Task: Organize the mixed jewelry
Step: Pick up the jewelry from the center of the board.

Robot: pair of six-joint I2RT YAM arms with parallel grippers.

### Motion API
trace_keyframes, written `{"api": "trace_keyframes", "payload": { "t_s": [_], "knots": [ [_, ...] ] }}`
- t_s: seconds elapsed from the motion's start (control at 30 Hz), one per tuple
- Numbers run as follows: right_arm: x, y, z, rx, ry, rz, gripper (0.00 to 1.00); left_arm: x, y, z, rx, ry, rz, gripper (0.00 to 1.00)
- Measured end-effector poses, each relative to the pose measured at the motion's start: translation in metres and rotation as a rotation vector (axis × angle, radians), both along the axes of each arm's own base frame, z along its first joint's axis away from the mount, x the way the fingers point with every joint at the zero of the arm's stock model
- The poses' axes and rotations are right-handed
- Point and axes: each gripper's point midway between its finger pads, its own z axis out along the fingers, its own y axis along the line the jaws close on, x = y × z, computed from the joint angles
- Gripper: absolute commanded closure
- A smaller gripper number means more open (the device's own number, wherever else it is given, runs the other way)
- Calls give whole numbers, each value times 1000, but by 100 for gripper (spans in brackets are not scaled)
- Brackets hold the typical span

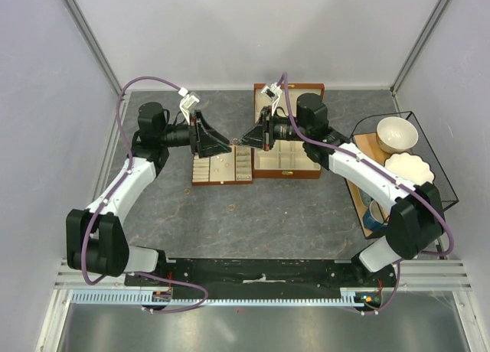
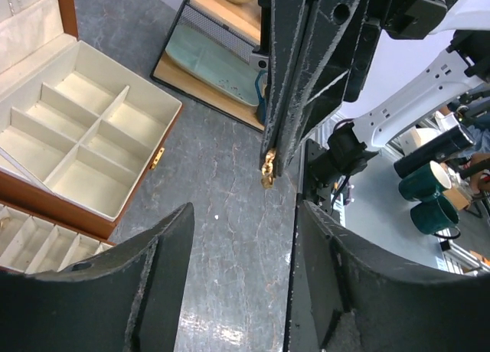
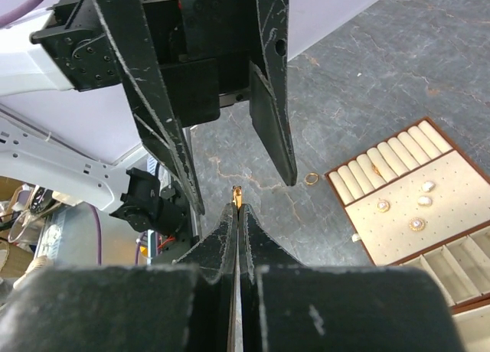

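Gold piece: a tiny gold bit (image 3: 236, 193) sticks out at the very tip of the right gripper, held in the air above the table between the two arms.
Right gripper (image 3: 238, 213): fingers pressed together, pinching the gold piece.
Left gripper (image 2: 243, 214): fingers apart, one on each side of the gold piece, facing the right gripper tip to tip.
Gold ring (image 3: 311, 179): lies loose on the grey table (image 1: 306, 214), near the tray but off it.
Pale studs (image 3: 417, 223): four sit on the tray's flat pad.
Slotted tray (image 1: 222, 172): flat on the table, below the left gripper.
Wooden box (image 1: 287, 164): open, cream compartments, just right of the tray.
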Motion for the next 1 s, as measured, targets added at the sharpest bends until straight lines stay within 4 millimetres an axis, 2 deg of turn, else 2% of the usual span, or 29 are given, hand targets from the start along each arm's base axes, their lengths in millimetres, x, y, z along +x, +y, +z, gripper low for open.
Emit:
{"api": "trace_keyframes", "payload": {
  "t_s": [0.2,0.27,0.33,0.7,1.0],
  "knots": [
    [-2,1,2,12,6,9,100,2,-3,0,-14,32,-5,44],
    [-2,1,2,14,11,11,100,3,-4,3,-20,29,-5,51],
    [-3,1,1,15,16,11,100,3,-4,5,-27,27,-7,54],
    [0,3,-3,16,36,9,100,0,-5,13,-47,27,-28,58],
    [1,4,1,32,31,9,100,1,-7,10,-49,41,-32,65]
  ]
}}
